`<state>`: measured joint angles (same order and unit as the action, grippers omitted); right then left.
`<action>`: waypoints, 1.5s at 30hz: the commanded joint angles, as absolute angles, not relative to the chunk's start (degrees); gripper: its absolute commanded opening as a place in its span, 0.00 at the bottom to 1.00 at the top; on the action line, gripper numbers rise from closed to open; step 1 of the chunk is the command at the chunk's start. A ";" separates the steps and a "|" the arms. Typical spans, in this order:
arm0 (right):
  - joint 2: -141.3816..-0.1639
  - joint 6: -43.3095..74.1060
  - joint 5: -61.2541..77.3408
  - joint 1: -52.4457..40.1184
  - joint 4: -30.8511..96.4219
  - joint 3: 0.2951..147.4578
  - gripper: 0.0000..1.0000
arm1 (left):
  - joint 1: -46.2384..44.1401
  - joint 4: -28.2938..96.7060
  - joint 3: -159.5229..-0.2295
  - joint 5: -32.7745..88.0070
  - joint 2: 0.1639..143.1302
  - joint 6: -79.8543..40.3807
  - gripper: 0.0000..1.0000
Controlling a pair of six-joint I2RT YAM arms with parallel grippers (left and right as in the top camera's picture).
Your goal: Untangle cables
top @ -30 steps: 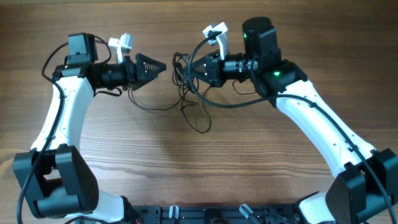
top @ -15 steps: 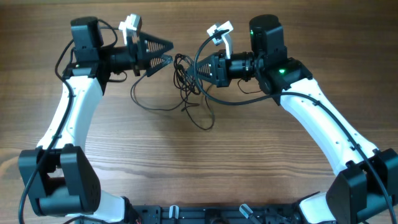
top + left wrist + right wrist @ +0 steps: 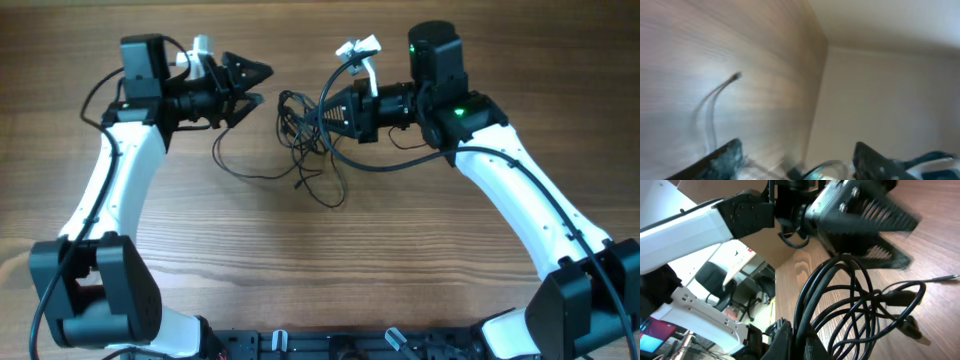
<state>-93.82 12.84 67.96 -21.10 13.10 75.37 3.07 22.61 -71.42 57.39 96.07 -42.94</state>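
The cables point(image 3: 297, 122) form a loose black tangle mid-table, with one strand point(image 3: 238, 168) trailing left and a loop point(image 3: 333, 196) toward the near side. My right gripper point(image 3: 326, 114) is shut on a bundle of the cords at the tangle's right side. In the right wrist view the cables point(image 3: 850, 295) run pinched between its fingers point(image 3: 799, 342), and a plug end point(image 3: 914, 326) hangs over the wood. My left gripper point(image 3: 258, 84) hovers open just left of the tangle, holding nothing. Its blurred wrist view shows one thin cord point(image 3: 714, 102) with a small tip.
Wooden table point(image 3: 200, 250) under both arms. Thicker black robot wires point(image 3: 345, 160) loop from the right arm next to the tangle. The far table edge and a pale wall point(image 3: 890, 90) show in the left wrist view. An office with chairs point(image 3: 715, 280) lies beyond.
My left gripper has swung toward the far side and closer to the tangle, its jaws widening then narrowing a little. The right gripper has shifted slightly right, still holding the bundle.
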 commanded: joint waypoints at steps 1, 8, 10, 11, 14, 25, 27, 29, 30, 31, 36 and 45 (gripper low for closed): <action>-94.70 10.50 70.57 -20.93 12.91 76.05 0.04 | 5.08 30.52 -71.46 55.81 95.42 -28.23 0.60; -94.70 10.50 70.39 -20.93 12.86 76.05 0.04 | 3.05 41.45 -71.46 55.37 95.64 -19.46 0.54; -94.70 10.48 70.37 -20.93 12.84 76.05 0.04 | 1.80 41.39 -71.46 55.29 95.64 -19.49 0.55; -94.70 10.48 70.37 -20.93 12.84 76.05 0.04 | 0.99 41.04 -71.46 55.07 95.64 -19.46 0.56; -94.70 10.55 70.39 -20.93 12.97 76.05 0.04 | -1.58 41.01 -71.46 49.54 95.70 -19.70 0.54; -94.74 10.55 70.37 -20.93 13.30 76.05 0.04 | -3.40 40.51 -71.46 41.91 95.74 -19.68 0.54; -94.74 10.50 70.37 -20.93 13.54 76.05 0.04 | -2.20 40.56 -71.46 42.41 95.74 -19.66 0.54; -94.74 10.52 70.35 -20.93 13.58 76.05 0.04 | -1.34 40.56 -71.46 44.16 95.74 -19.05 0.53; -94.74 10.50 70.37 -20.93 13.58 76.05 0.04 | -1.02 40.56 -71.46 46.11 95.74 -17.87 0.53; -94.74 10.52 70.35 -20.93 13.58 76.05 0.04 | -0.64 40.58 -71.46 48.84 95.74 -16.16 0.53; -94.74 10.55 70.35 -20.93 13.65 76.05 0.04 | -0.38 42.24 -71.46 54.43 95.74 -11.14 0.52; -94.74 10.57 70.15 -20.93 13.82 76.05 0.04 | -2.79 43.46 -71.46 52.47 96.77 -9.82 0.54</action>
